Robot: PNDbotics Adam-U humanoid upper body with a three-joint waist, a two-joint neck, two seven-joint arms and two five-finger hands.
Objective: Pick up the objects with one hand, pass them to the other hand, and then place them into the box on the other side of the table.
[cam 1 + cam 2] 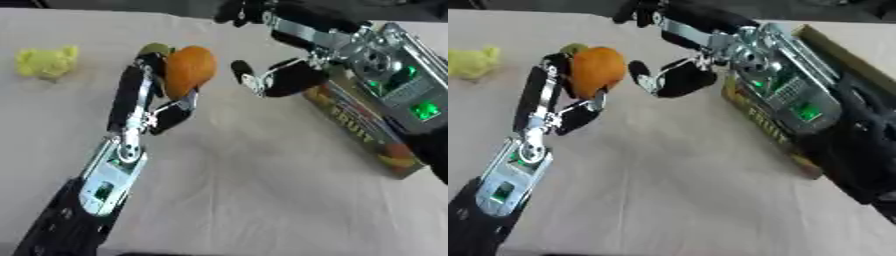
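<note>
Nearest the camera, we see the left arm rising from the lower left corner across the cloth-covered bench [262,200]. Its left hand [149,95] is raised above the bench with the fingers [131,92] and thumb curled round an orange fruit [189,70], which is held at the fingertips, lifted clear of the surface. A small green object [155,48] shows just behind the top of that hand; we cannot tell what it is.

Just beside the fruit, on its right, we see the right hand [671,77], reaching in from the upper right. Its thumb [639,70] points toward the fruit and its fingers [649,12] are spread apart higher up; a narrow gap separates the hand from the fruit.

Under the right forearm lies the box [767,127], a printed carton with lettering on its side, resting near the right edge of the bench.

Farther off, at the far left, a yellow object [46,62] lies alone on the bench, well apart from both hands.
</note>
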